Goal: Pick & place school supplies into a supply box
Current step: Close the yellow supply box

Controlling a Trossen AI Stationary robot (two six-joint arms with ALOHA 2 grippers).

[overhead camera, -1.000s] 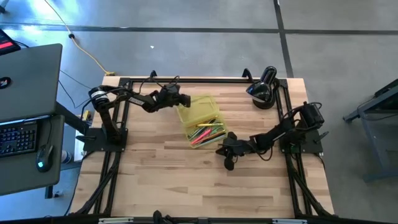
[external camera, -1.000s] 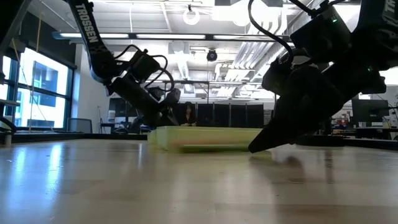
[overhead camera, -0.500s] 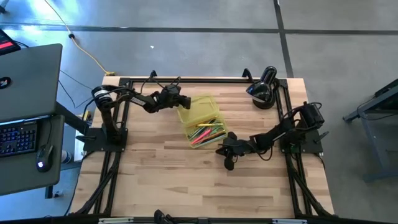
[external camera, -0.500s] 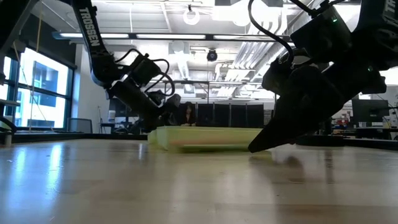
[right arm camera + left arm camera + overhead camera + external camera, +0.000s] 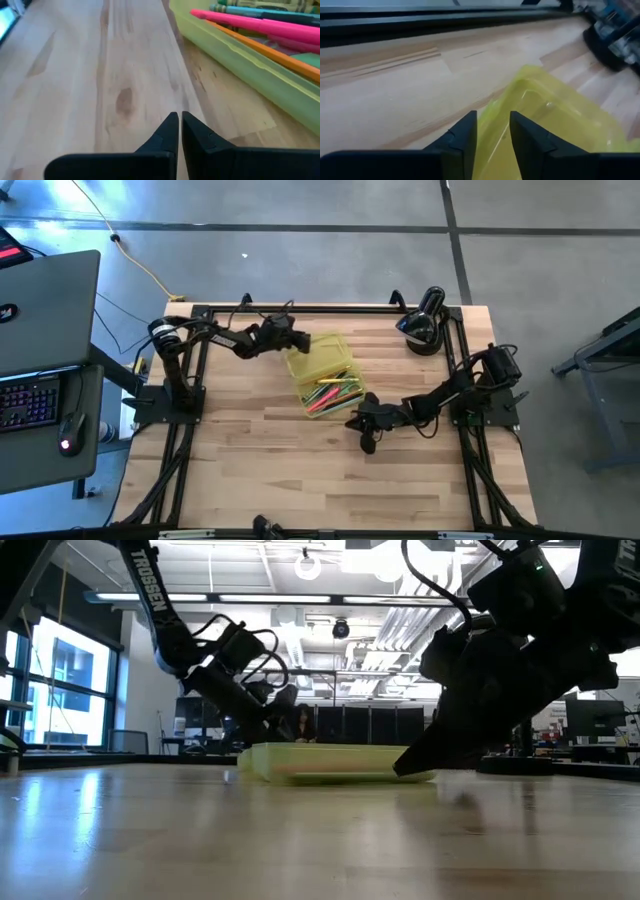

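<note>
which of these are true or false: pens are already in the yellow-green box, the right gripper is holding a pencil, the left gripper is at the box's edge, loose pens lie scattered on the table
1. Pens lie inside the supply box. True.
2. The right gripper holds a pencil. False: its fingers are closed on nothing, above bare table beside the box.
3. The left gripper is at the box's edge. True: its fingers straddle the yellow-green plastic.
4. Loose pens lie scattered on the table. False: none show outside the box.

You're looking at a pale wooden table (image 5: 260, 450), planked and faintly sheened, with visible grain and knots. The supply box (image 5: 322, 360) is translucent yellow-green plastic, smooth and glossy. Both arms' fingers (image 5: 197, 135) look matt black plastic.
</note>
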